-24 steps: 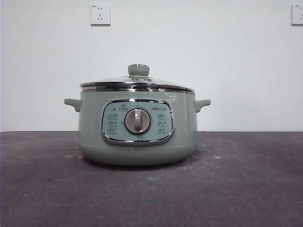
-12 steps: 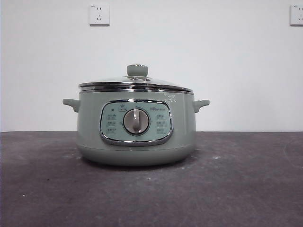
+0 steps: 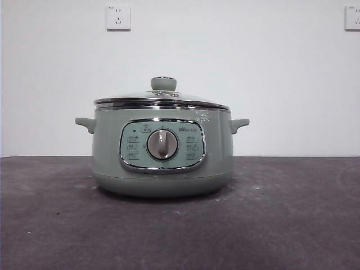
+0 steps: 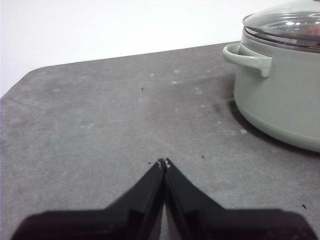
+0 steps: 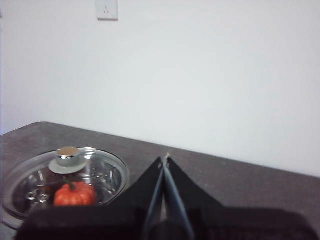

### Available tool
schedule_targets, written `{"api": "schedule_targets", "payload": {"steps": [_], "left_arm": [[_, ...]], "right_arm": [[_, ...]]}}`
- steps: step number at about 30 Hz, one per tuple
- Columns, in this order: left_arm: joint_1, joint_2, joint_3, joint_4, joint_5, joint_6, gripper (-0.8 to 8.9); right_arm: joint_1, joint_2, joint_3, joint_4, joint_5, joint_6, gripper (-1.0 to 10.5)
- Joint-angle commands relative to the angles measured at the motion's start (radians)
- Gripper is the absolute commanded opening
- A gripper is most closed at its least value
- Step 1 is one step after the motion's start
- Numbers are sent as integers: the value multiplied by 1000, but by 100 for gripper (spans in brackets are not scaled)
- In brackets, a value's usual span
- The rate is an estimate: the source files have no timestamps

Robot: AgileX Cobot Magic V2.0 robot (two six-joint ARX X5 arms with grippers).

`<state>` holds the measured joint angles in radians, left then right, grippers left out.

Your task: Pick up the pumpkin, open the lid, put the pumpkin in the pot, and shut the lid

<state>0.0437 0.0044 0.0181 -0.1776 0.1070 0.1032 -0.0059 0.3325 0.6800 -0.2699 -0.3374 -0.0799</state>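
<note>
The pale green pot (image 3: 162, 152) stands in the middle of the table with the glass lid (image 3: 162, 99) closed on it. In the right wrist view the orange pumpkin (image 5: 74, 194) shows through the lid (image 5: 65, 177), inside the pot. My right gripper (image 5: 164, 159) is shut and empty, above and beside the pot. My left gripper (image 4: 164, 163) is shut and empty, low over the bare table, well apart from the pot (image 4: 280, 95) and its side handle (image 4: 247, 57). Neither gripper shows in the front view.
The dark grey table (image 3: 292, 214) runs to a white wall with two sockets (image 3: 118, 17). The table's rounded far corner (image 4: 30, 75) shows in the left wrist view.
</note>
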Motion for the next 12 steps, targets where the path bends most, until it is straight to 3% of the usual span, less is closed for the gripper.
{"api": "schedule_targets", "payload": {"steps": [1,5,12], "left_arm": [[3,-3,-16,4,0,-10,-4],[3,-3,-16,4,0,-10,-4],[3,-3,-16,4,0,-10,-4]], "right_arm": [[0,-71,-193,132,3,-2,1],[1,-163,-384,245,36,7,1],[13,-273,-578,256,163,49,1]]}}
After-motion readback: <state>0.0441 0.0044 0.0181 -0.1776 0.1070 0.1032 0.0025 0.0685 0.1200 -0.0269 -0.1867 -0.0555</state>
